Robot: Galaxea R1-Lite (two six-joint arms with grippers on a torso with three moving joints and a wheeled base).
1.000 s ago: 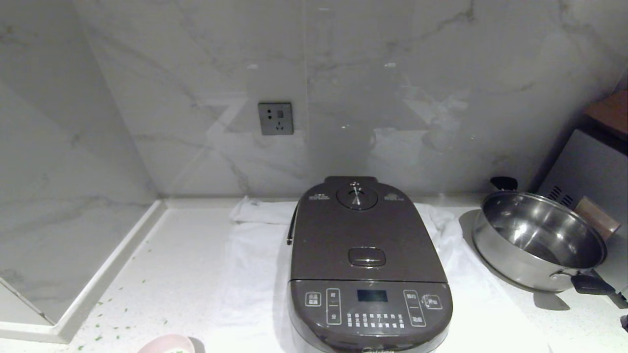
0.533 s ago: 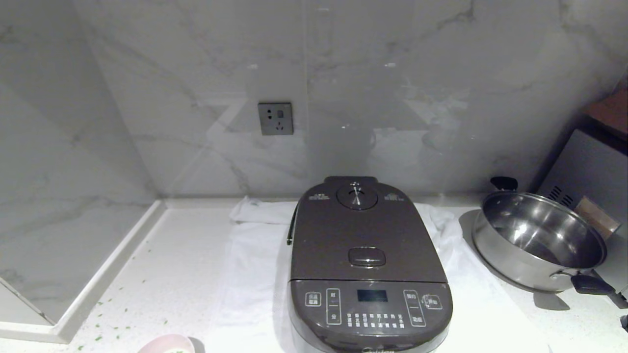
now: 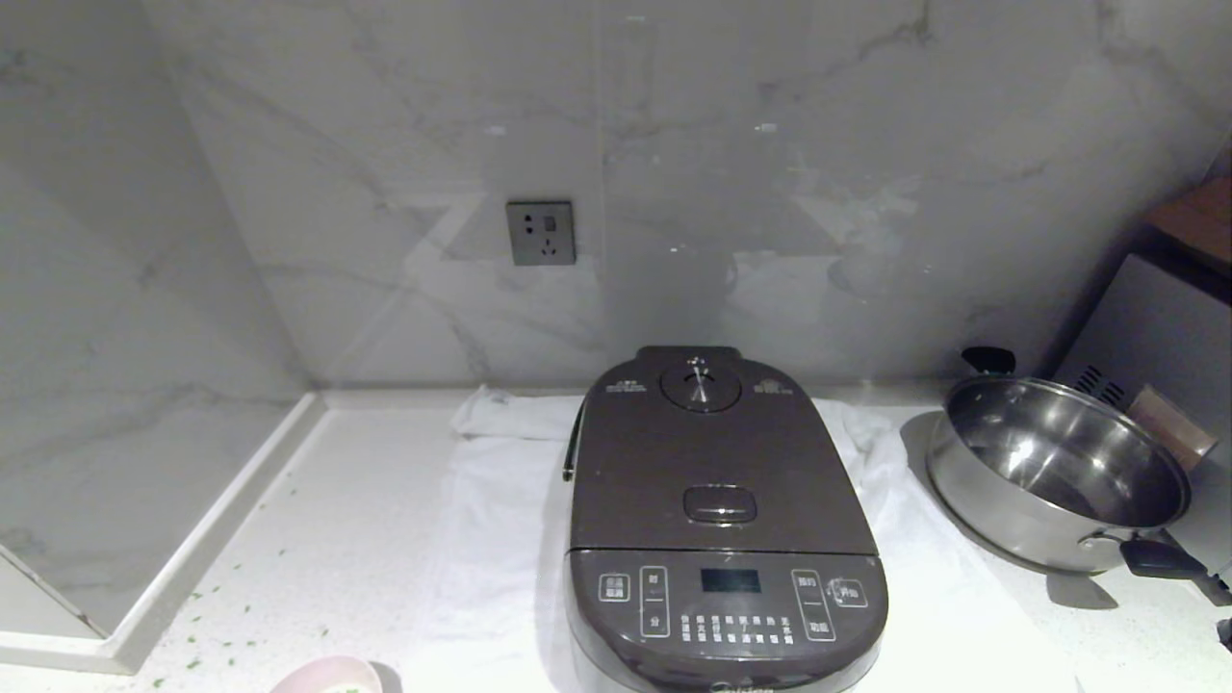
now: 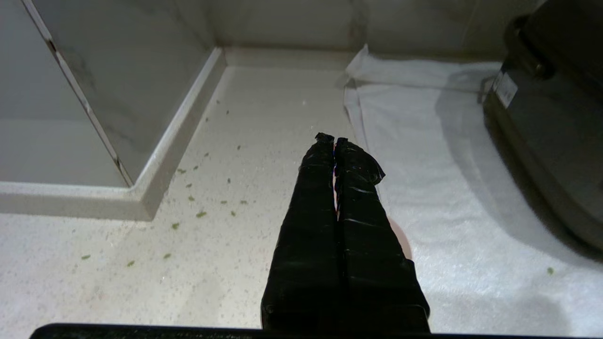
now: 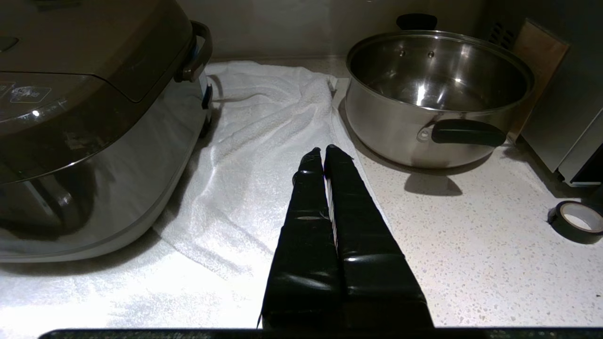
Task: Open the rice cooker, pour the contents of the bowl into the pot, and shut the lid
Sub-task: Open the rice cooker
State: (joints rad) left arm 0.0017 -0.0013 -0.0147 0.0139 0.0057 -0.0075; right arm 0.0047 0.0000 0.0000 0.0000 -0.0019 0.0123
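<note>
**Still shut: cooker on the towel, both grippers closed**

Centrally, the rice cooker [image 3: 722, 520] sits on a white towel [image 3: 491, 539], lid [image 3: 717, 462] down; its panel writing is too small to read. Only the right wrist view shows the tape roll [image 5: 575, 221] beside the steel pan [image 5: 438, 94]. The bowl [image 3: 327, 676] peeks in front-left. Left gripper [image 4: 331, 140] and right gripper [image 5: 322, 150] hover empty, fingers pressed together.

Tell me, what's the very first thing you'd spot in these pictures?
The big dark rice cooker grabs the eye first: it sits on a white towel in the middle of the counter, lid shut. Next is the shiny steel pan, empty, to the cooker's right by the wall. Little green bits lie scattered on the counter to the cooker's left, near the pink bowl at the front edge.
</note>
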